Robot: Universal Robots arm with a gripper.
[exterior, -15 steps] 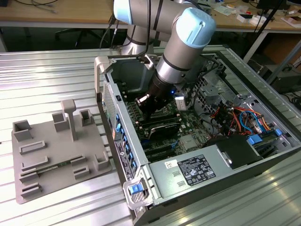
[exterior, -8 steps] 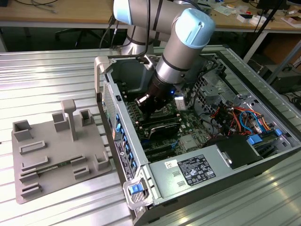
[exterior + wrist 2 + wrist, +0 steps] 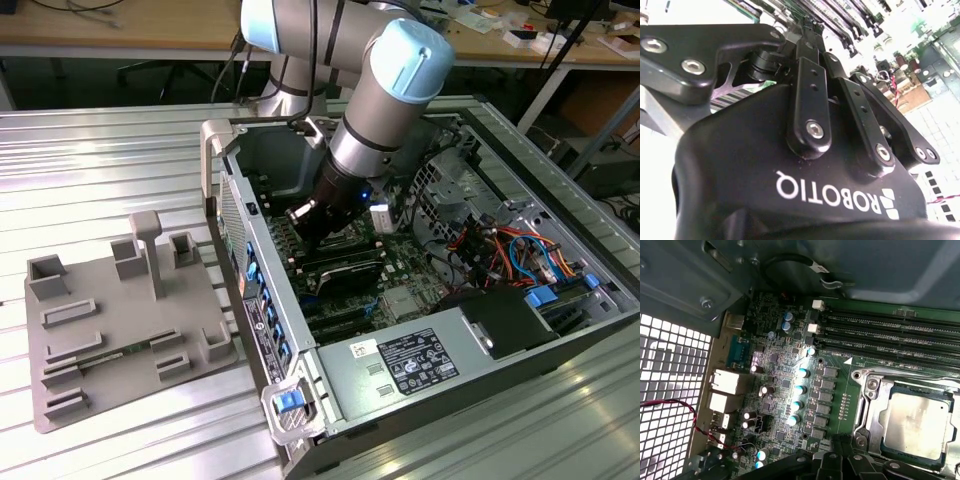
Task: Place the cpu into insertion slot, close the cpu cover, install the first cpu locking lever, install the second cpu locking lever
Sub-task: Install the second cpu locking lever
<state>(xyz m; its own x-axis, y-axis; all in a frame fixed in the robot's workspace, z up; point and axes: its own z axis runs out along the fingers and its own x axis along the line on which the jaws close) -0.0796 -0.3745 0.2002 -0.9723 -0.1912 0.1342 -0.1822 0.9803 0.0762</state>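
Green motherboard (image 3: pixel 790 370) inside open computer case (image 3: pixel 330 380), cpu (image 3: pixel 917 422) seated in insertion slot (image 3: pixel 867 410) just beside pincer (image 3: pixel 840 462), grip closed and empty.

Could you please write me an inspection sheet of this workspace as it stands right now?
Surface: ribbed metal table carrying an open computer case.
Job's things: cpu sits in the insertion slot, metal top exposed; cpu cover and levers cannot be told.
Clutter: grey fixture tray beside the case.
End effector: end effector lowered inside the case over the motherboard; fingers closed, holding nothing.
Cables: red and black wire pair; orange and blue cables.
Surroundings: wooden workbench behind.
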